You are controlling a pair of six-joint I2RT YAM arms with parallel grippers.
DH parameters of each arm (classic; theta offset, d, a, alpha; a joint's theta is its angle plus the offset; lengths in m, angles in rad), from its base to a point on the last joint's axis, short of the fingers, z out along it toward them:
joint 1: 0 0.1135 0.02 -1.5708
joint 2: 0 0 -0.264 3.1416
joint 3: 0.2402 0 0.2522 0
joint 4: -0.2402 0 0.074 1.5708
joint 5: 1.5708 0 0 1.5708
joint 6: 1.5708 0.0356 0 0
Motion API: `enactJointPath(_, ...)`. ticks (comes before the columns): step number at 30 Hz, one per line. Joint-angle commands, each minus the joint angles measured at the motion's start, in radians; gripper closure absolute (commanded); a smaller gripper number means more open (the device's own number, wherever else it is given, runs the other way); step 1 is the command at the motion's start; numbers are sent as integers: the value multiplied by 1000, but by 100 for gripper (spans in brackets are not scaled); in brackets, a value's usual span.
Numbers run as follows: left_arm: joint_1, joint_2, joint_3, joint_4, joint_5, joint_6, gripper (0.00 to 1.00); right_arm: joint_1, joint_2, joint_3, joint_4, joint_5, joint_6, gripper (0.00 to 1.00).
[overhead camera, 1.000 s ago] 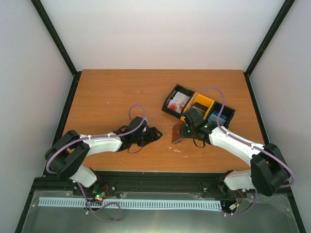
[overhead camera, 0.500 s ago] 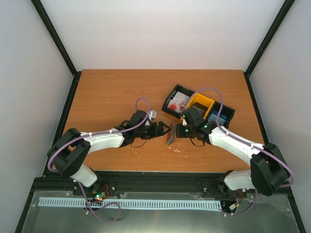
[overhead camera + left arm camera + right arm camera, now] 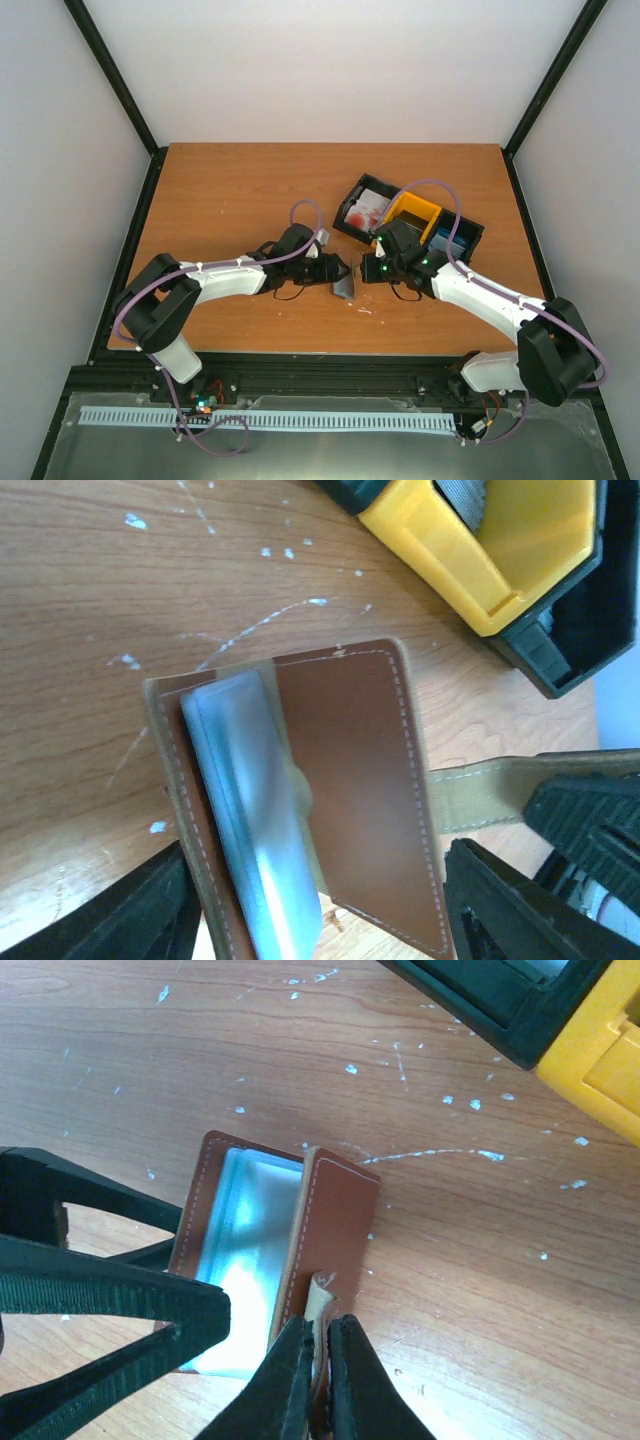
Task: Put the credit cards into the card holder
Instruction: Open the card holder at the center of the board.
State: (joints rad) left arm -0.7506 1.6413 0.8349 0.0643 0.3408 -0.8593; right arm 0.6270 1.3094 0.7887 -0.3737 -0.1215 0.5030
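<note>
- A wooden desk (image 3: 220, 200) is seen from above, with two robot arms reaching in from its near edge and meeting near the middle.
- A small brown leather wallet (image 3: 345, 287) is found between the two arm tips, just in front of a row of bins.
- The wallet is held partly open. Its pale blue-grey lining (image 3: 245, 1230) is exposed between the two leather flaps.
- The right claw (image 3: 322, 1370) is pressed together on the wallet's tan snap strap (image 3: 480, 795), which is pinched between its two black fingers.
- The left claw (image 3: 325, 905) is spread wide, with one finger seen on each side of the wallet. Whether the leather is touched by them cannot be told.
- The bins sit towards the far right of the desk: a black bin (image 3: 352, 222), a yellow bin (image 3: 415, 212) and another black bin (image 3: 468, 235), side by side.
- A white and red card (image 3: 366, 208) is seen lying in the first black bin, and a blue card (image 3: 446, 240) in the far one.
- White scuff marks (image 3: 440, 1153) are scattered on the desk around the wallet.
</note>
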Motion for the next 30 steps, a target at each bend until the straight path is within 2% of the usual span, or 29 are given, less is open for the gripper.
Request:
enactJointPath(1,5,-9,35,-42,-48,35,34,-9,13,-6,-16,57,1,97)
enactJointPath(5,5,-16,35,-16,-8,49,36,-11,34,-15,-25,90,6,97)
enactJointPath(15,5,5,36,16,42,64,79,-20,60,-25,-29,103,20,97)
enactJointPath(21,6,0,36,31,51,69,96,-29,54,-32,-25,81,19,96)
enactJointPath(24,6,4,38,32,52,75,99,-34,38,-38,-9,52,19,88)
enactJointPath(30,5,19,44,20,46,73,99,-54,8,-62,26,-30,24,57)
